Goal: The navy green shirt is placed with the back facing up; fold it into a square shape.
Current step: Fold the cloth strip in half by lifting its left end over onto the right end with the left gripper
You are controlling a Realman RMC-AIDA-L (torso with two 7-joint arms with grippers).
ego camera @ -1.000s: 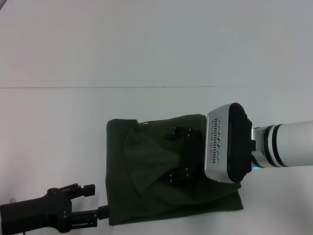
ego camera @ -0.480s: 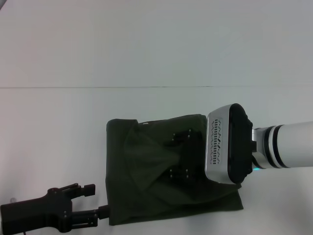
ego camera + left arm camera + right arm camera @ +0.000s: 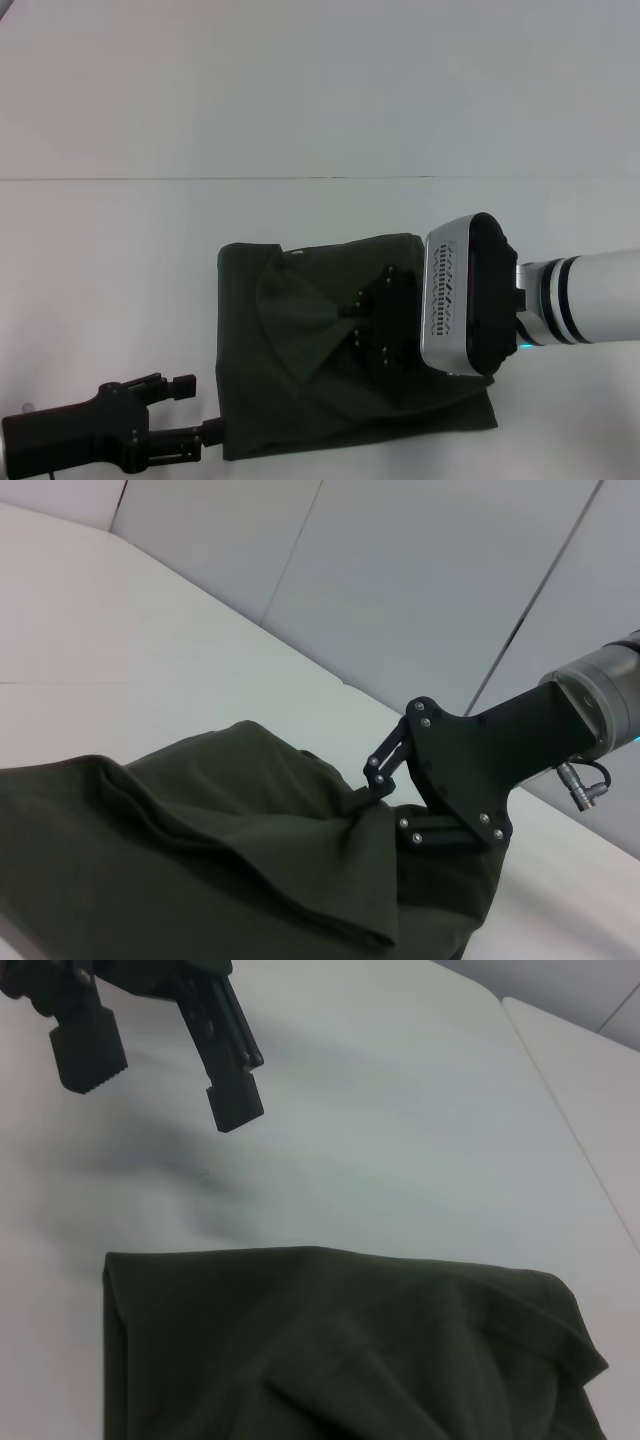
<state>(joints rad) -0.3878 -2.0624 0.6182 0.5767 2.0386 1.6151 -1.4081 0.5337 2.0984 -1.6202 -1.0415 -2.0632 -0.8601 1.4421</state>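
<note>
- Shirt (image 3: 300, 370) lies on the white counter (image 3: 300, 100), folded to a rough rectangle, plain olive side up, creases running across it.
- Right hand (image 3: 362, 320) is over the shirt's middle, fingers closing on a raised fold of cloth; the left wrist view shows the fabric tented up at the fingertips (image 3: 372, 783).
- Left hand (image 3: 195, 412) sits low by the shirt's near left corner, fingers spread, lower finger tip right at the cloth edge, holding nothing.
</note>
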